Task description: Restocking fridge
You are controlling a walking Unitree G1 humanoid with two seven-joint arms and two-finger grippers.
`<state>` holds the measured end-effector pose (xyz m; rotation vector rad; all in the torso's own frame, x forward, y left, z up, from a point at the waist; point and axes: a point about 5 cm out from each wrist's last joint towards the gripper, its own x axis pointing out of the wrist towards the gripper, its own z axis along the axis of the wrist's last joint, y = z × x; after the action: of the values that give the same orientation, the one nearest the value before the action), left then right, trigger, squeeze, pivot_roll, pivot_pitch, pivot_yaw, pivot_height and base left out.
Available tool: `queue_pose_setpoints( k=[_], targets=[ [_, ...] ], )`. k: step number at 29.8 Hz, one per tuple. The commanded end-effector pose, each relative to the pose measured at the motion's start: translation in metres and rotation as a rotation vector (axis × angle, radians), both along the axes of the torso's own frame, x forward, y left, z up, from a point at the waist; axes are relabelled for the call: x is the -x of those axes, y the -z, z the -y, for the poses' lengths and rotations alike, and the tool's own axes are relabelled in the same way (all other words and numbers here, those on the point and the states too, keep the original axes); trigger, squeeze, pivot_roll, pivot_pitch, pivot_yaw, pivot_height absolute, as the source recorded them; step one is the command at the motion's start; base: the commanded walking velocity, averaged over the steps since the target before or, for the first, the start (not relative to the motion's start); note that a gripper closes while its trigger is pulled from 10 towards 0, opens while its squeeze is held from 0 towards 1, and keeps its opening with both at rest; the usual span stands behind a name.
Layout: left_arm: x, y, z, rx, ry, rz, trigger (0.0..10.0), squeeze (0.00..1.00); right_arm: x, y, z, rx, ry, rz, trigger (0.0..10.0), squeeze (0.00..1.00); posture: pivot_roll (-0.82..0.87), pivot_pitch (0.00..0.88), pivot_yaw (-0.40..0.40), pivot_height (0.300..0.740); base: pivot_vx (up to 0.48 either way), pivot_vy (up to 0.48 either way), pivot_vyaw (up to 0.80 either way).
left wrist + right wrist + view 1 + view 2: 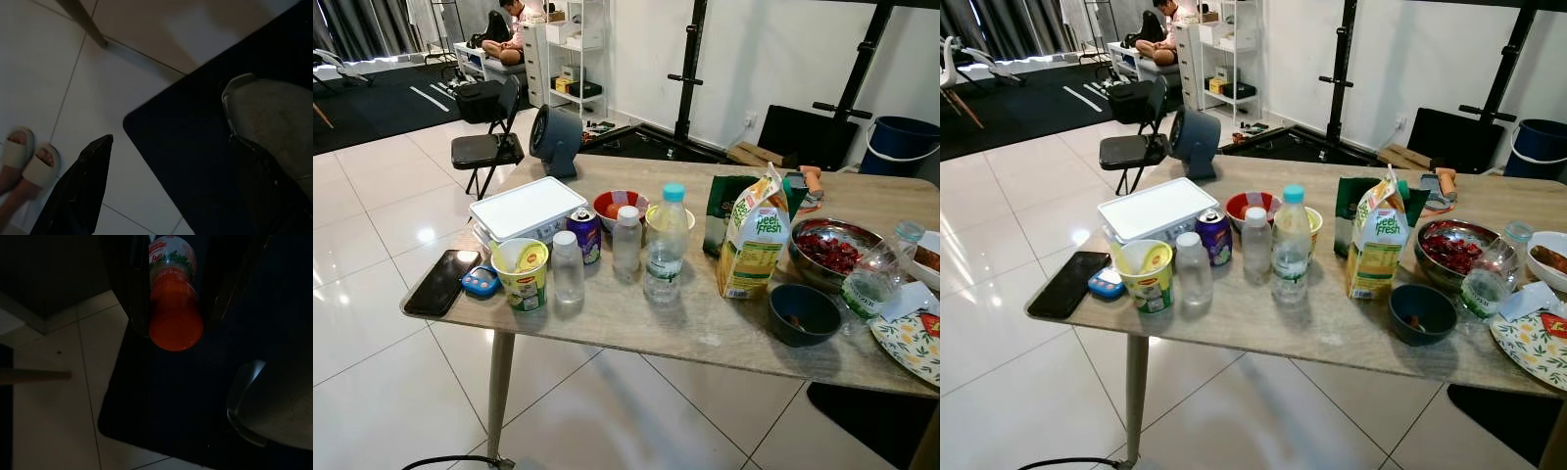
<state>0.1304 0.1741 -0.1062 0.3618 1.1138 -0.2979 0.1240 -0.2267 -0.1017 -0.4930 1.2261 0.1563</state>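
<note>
My right gripper (177, 328) hangs low over a dark mat, shut on a bottle with an orange-red cap and a printed label. My left gripper (171, 161) also hangs by the floor, open and holding nothing. On the wooden table (705, 333) ahead stand a water bottle with a teal cap (667, 245), two small clear bottles (567, 266), a purple can (584, 233), a noodle cup (522, 274), a yellow Peel Fresh carton (753, 240) and a white lidded container (528, 209).
The table's right half holds a steel bowl of red fruit (830, 253), a dark bowl (804, 313), a tilted bottle (876, 279) and a floral plate (913, 343). A phone (442, 282) lies at its left corner. A person's slippered feet (29, 159) stand near me. Behind are a fan (554, 137) and a chair (489, 147).
</note>
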Motion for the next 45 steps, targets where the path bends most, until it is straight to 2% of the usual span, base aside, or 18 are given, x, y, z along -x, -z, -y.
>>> queue_pose_setpoints(
  k=[1, 45],
  targets=[
    [0.0108, 0.0037, -0.0005, 0.001, 0.006, -0.049, 10.0, 0.00, 0.0052, 0.0017, -0.0006, -0.007, 0.011, -0.018, 10.0, 0.00, -0.01, 0.000, -0.006, 0.740, 0.000, 0.000, -0.77],
    [0.0099, 0.0034, -0.0012, 0.005, 0.002, -0.052, 10.0, 0.00, 0.0078, 0.0034, -0.0043, -0.020, 0.012, -0.036, 10.0, 0.00, -0.01, 0.000, 0.002, 0.740, 0.000, 0.000, -0.77]
  ],
)
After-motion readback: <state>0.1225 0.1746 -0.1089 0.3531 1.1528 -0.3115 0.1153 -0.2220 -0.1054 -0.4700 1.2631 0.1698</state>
